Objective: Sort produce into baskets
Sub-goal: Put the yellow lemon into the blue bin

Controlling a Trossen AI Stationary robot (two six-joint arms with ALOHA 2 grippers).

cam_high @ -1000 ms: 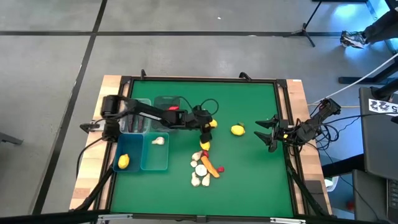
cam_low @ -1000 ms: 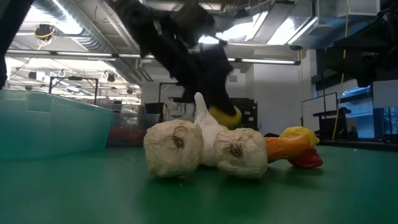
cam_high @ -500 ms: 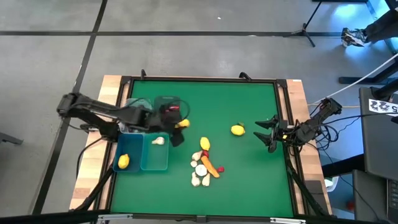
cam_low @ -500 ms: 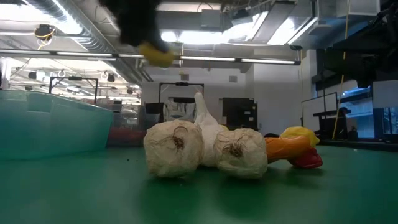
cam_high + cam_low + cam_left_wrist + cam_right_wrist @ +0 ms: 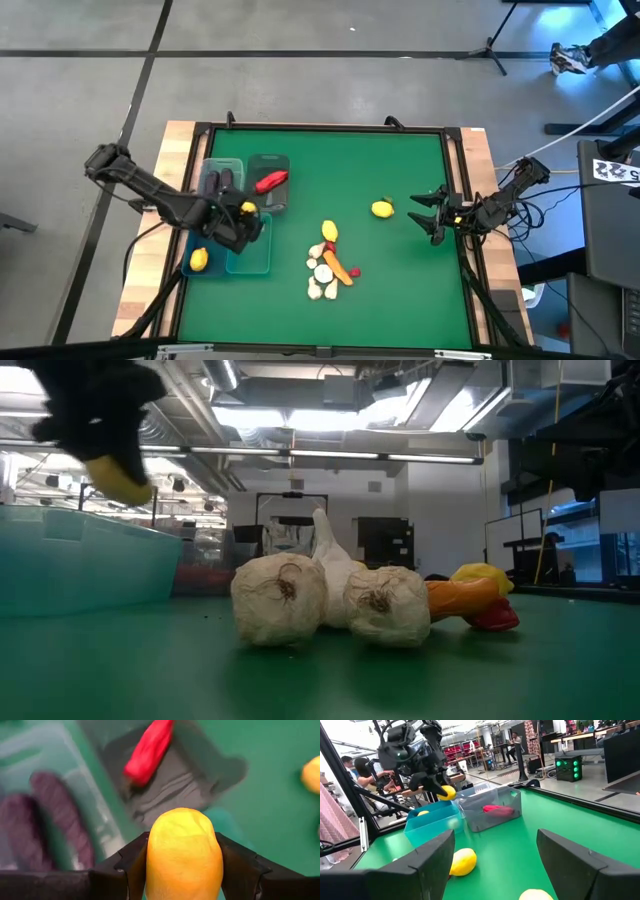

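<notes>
Held lemon (image 5: 184, 854): pinched between the two dark fingers (image 5: 131, 865) of the left gripper (image 5: 240, 213), carried in the air above the blue-teal baskets at the table's left side, roughly over the back edge of the inner front bin. In the low view, same lemon (image 5: 118, 478) seen raised above the teal basket wall (image 5: 90, 565).

Directly under and around the held lemon: front outer blue-teal basket (image 5: 199, 242) with a second lemon (image 5: 199, 259) lying in it; front inner blue-teal basket (image 5: 252, 262) beside it, contents mostly hidden by the gripper. Just beyond the held lemon: clear grey basket (image 5: 272, 164) containing a red pepper (image 5: 271, 181); beside that, the other clear basket (image 5: 218, 166) holding two dark purple eggplants (image 5: 60, 820).

Farther from the held lemon, on the green table (image 5: 400, 290): a loose heap with a lemon (image 5: 329, 232) at its far end, then white garlic bulbs (image 5: 321, 288), an orange carrot (image 5: 338, 266) and a small red pepper (image 5: 354, 271) touching one another. Well apart from the held lemon, a single lemon (image 5: 381, 209) lying alone near the right side.

Right gripper (image 5: 432, 214): waiting just beyond that lone lemon at the table's right edge, fingers (image 5: 431, 860) spread wide, nothing between them.
</notes>
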